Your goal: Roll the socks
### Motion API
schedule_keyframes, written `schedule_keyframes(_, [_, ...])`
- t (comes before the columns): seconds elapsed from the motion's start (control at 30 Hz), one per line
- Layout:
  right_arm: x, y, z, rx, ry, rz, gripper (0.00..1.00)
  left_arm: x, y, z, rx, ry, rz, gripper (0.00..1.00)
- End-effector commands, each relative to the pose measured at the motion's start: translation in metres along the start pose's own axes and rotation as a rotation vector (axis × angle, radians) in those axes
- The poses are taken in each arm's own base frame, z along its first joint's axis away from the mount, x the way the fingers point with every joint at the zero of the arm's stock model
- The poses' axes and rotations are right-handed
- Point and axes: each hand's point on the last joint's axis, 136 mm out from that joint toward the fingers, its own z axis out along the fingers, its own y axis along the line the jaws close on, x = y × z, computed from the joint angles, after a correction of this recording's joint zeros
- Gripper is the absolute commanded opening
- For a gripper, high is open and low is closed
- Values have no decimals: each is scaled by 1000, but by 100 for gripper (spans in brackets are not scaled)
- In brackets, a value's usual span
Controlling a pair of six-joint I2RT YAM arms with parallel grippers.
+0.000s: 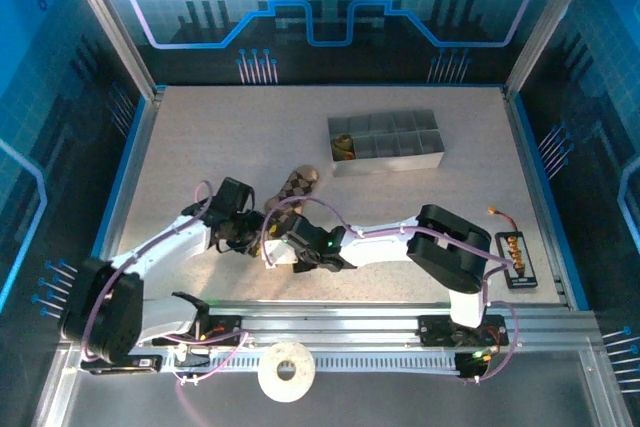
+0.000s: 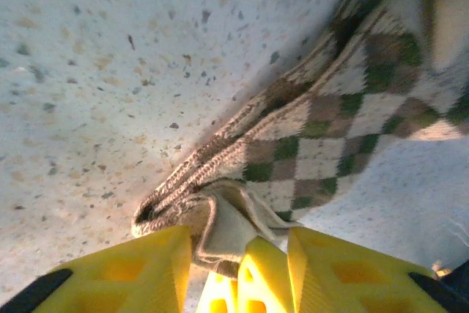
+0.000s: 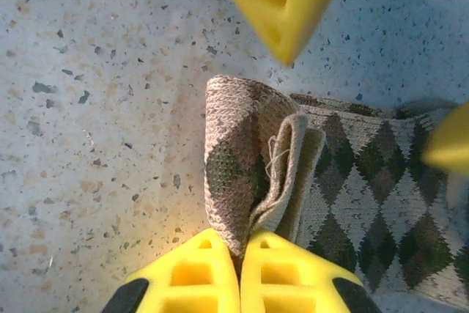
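The brown and tan diamond-check sock [image 1: 297,185] lies on the speckled table, with its near end folded into a short roll [image 3: 242,159]. My right gripper [image 3: 240,238] is shut on the roll's edge, pinching brown knit and cream lining. My left gripper [image 2: 238,254] stands open over the same folded end [image 2: 220,225]. Its two yellow fingers [image 2: 146,273] stand either side of the fabric and of another yellow tip [image 2: 260,276]. In the top view both grippers, left [image 1: 248,231] and right [image 1: 278,247], meet at the sock's near end. An olive and orange bundle [image 1: 342,148], perhaps the other sock, sits in the tray.
The grey compartment tray [image 1: 400,135] stands at the back, right of centre. A small black connector board [image 1: 515,253] lies at the right edge. A white tape roll [image 1: 287,371] rests on the front rail. Blue walls and metal posts enclose the table.
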Motion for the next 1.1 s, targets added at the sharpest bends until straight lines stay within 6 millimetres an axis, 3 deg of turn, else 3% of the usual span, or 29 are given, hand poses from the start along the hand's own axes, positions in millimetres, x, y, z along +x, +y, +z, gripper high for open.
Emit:
schedule_keyframes(0.0, [18,27,-6,-188,40,136,0,-9,11,-20,-23,-34,-62,59])
schedule_keyframes(0.2, [16,33,-9,-296,19,222,0,-21,27,-31,-11,-55,-145,60])
schedule_keyframes(0.47, [10,28,-13,-487,-11,441,0,0,27,-24,22,41,-171,56])
schedule_keyframes(0.73, [8,23,-8,-696,10,667,0,23,32,-2,21,87,-232,60])
schedule_keyframes(1.07, [10,15,-5,-828,-37,863,0,31,14,24,-4,103,-237,68])
